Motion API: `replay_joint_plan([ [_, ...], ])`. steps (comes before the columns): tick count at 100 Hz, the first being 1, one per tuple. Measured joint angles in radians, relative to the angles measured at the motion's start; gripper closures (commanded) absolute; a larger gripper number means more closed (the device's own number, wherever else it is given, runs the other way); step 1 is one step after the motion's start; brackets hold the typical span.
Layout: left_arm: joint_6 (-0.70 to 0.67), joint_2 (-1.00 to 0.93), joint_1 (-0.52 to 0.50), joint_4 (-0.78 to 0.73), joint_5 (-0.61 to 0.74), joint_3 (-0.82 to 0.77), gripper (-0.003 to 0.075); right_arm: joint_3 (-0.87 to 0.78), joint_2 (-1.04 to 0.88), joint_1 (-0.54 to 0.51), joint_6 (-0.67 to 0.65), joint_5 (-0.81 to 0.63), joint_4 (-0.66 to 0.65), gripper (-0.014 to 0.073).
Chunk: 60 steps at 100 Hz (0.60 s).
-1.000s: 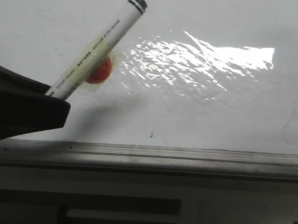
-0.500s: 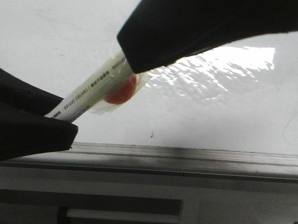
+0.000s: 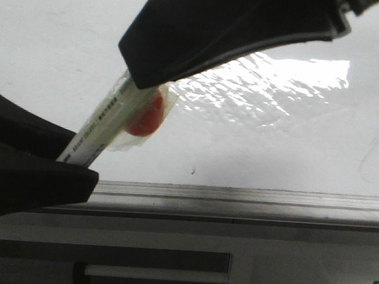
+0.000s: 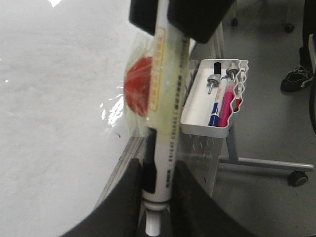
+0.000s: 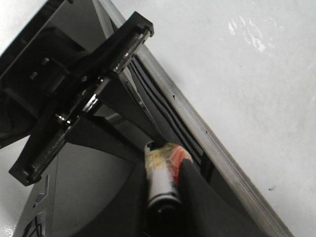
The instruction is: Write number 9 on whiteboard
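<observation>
While both hands meet over the whiteboard (image 3: 290,153), we count one marker pen (image 3: 98,127), one orange-red blob (image 3: 145,117) taped to its side, and one white tray (image 4: 210,121) hung on the board's stand. In that tray we can make out several pens, among them a blue one and a pink one; the exact count we cannot tell.

We see the left hand (image 4: 157,190) closed narrowly on the marker's lower barrel, its fingers pressed against both sides. The right hand (image 5: 170,190) clamps the pen's upper end, which its dark fingers hide in the front view.

From the front the marker's long axis runs diagonally, low at the left hand and rising to the right toward the right hand. Yellowish tape wraps the barrel and holds the blob against it.

Small print runs along the barrel; we can read only "COLORS", the rest being too blurred.

On the whiteboard we find a bright wrinkled glare patch (image 3: 275,80), a small dark speck (image 3: 193,174) near the grey edge rail (image 3: 250,197), and no clear drawn figure.
</observation>
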<state>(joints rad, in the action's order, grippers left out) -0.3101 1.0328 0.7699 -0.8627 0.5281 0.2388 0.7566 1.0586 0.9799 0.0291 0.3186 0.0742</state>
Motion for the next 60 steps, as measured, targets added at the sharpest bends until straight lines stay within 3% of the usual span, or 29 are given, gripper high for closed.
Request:
replay_joint_plan([
  [7, 0.000, 0.000, 0.003, 0.004, -0.005, 0.000, 0.0685, 0.000, 0.000, 0.000, 0.000, 0.000, 0.007, 0.0648],
  [27, 0.000, 0.000, 0.008, 0.053, 0.006, 0.000, 0.0442, 0.000, 0.005, 0.001, 0.000, 0.002, -0.002, 0.0648],
  [60, -0.002, -0.098, 0.010, 0.280, -0.044, 0.000, 0.0436, 0.022, -0.025, -0.071, -0.002, 0.041, -0.014, 0.0647],
])
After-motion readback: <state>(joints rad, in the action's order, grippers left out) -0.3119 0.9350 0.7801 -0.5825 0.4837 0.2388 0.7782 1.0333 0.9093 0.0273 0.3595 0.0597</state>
